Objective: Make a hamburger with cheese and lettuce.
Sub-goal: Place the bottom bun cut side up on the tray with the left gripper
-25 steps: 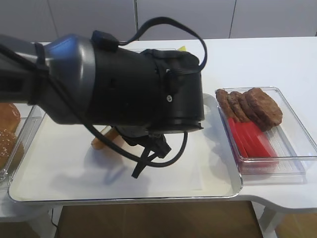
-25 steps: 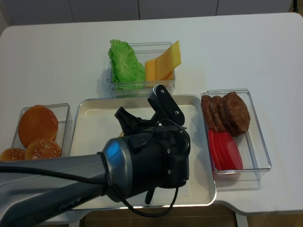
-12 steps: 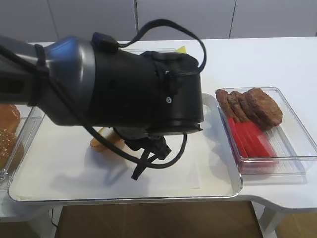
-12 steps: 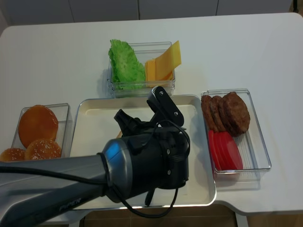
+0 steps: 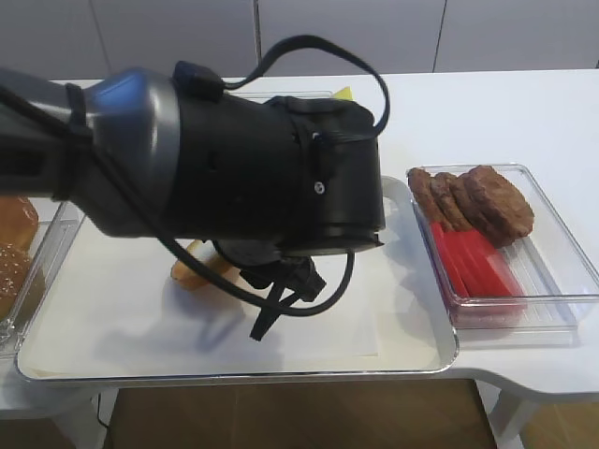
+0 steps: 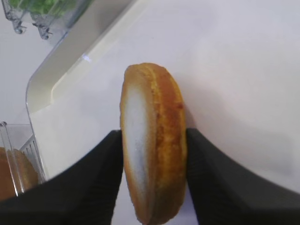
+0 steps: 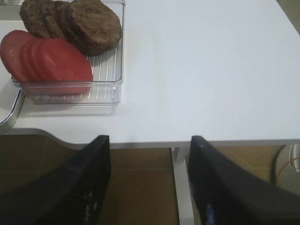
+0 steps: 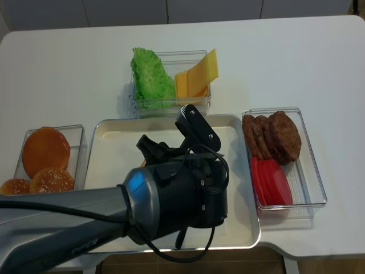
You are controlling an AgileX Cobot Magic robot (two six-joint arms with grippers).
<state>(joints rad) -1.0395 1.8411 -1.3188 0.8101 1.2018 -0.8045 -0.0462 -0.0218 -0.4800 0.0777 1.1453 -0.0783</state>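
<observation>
Hamburger bun half point(image 6: 152, 145) now lies on my tray point(image 8: 117, 137), my left gripper point(image 6: 152, 180) fingers spreading off it; cheese at twelve o'clock comes next.

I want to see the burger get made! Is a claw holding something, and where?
The left claw has the bun half on edge between its fingers, flat faces against them. Whether it grips cannot be told. The right claw holds nothing.

White table point(image 8: 319, 51) carries 1 metal tray point(image 8: 108, 137) and 3 clear bins (bun bin point(image 8: 80, 140) far left).
</observation>
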